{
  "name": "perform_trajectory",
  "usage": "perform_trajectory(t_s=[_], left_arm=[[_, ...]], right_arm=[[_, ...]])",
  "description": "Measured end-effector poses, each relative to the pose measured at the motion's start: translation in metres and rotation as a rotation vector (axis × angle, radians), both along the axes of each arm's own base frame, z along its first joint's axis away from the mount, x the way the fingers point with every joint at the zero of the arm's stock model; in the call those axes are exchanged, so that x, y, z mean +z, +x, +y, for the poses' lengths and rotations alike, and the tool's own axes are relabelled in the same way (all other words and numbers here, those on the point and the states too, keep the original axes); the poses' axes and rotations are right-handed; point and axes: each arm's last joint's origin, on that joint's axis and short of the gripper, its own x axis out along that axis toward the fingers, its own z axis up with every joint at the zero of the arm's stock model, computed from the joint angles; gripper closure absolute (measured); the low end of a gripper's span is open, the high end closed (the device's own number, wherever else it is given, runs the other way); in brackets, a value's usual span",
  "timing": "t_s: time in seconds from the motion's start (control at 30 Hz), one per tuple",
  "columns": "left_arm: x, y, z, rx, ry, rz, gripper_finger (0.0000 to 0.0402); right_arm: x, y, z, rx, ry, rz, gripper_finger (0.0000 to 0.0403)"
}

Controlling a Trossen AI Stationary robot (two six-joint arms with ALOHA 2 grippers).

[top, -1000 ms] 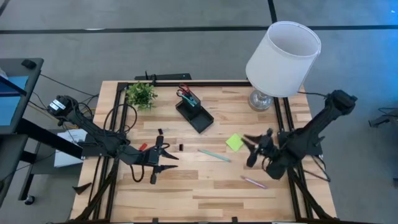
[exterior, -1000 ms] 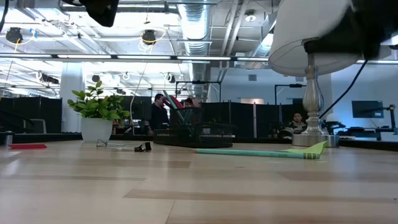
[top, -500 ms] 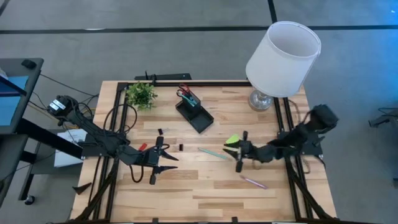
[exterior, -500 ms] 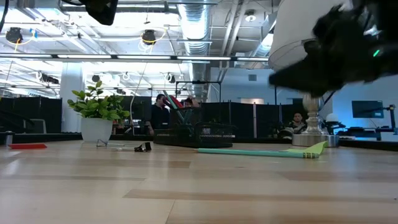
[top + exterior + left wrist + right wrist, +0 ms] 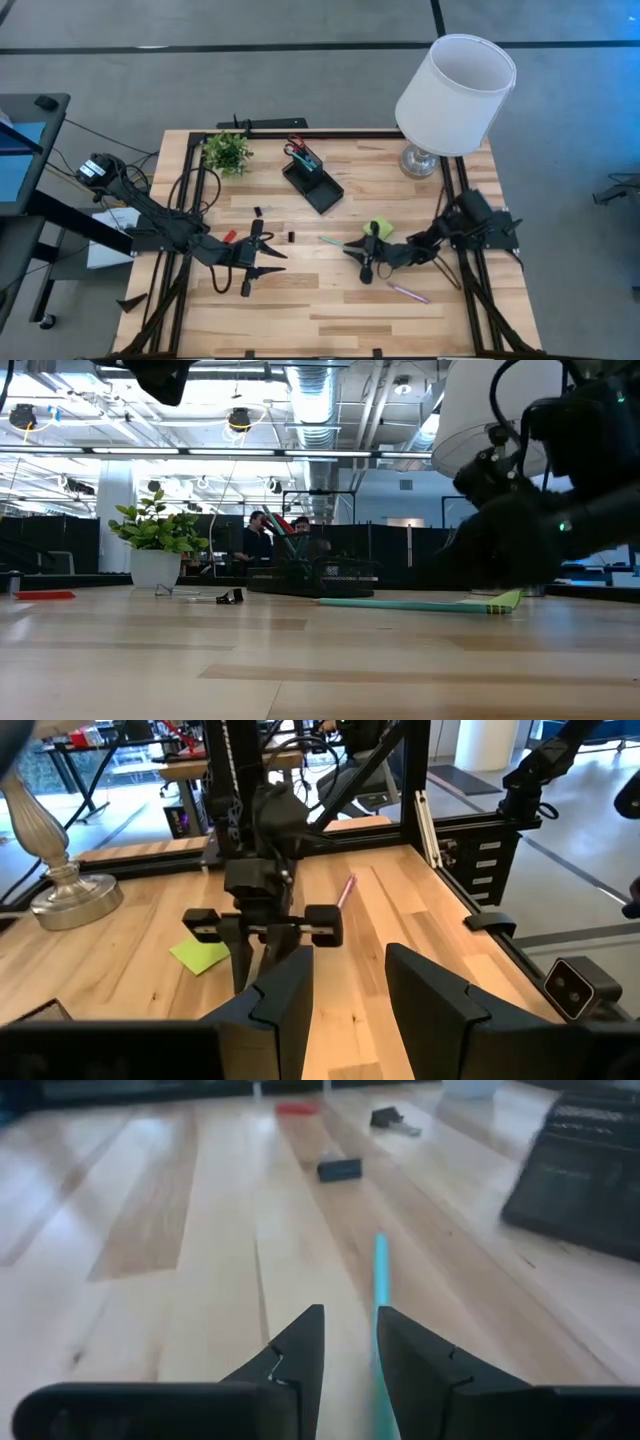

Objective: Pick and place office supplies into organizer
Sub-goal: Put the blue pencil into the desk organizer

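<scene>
Two dark six-joint arms, matte black housings; left arm (image 5: 150, 215) trailing thin black cables near its base; right arm (image 5: 470, 228) with a boxy black wrist; each gripper carries two angular black fingers (image 5: 425, 1000)

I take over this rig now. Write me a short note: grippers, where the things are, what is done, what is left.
Right gripper: open, low over the teal pen, empty.
Left gripper: open, empty, waiting at table's left.
Organizer: already holds red-handled scissors and some pens.
Left on the table: teal pen, green sticky pad, pink pen, small black bits, red bit.
Next, probably: grasp the teal pen.
</scene>
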Motion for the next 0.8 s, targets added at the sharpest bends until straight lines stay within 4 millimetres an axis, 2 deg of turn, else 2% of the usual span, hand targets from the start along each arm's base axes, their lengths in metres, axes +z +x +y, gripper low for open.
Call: perform_trajectory(t_s=[0.17, 0.43, 0.8], left_arm=[[-0.001, 0.000, 0.000, 0.003, -0.008, 0.015, 0.0276], [-0.001, 0.000, 0.000, 0.003, -0.010, 0.013, 0.0276], [-0.002, 0.000, 0.000, 0.003, -0.006, 0.015, 0.0276]], right_arm=[[-0.004, 0.010, -0.001, -0.023, 0.000, -0.010, 0.0313], [-0.008, 0.010, -0.008, -0.049, -0.008, 0.037, 0.0313], [-0.018, 0.006, -0.010, -0.150, 0.141, 0.119, 0.0313]])
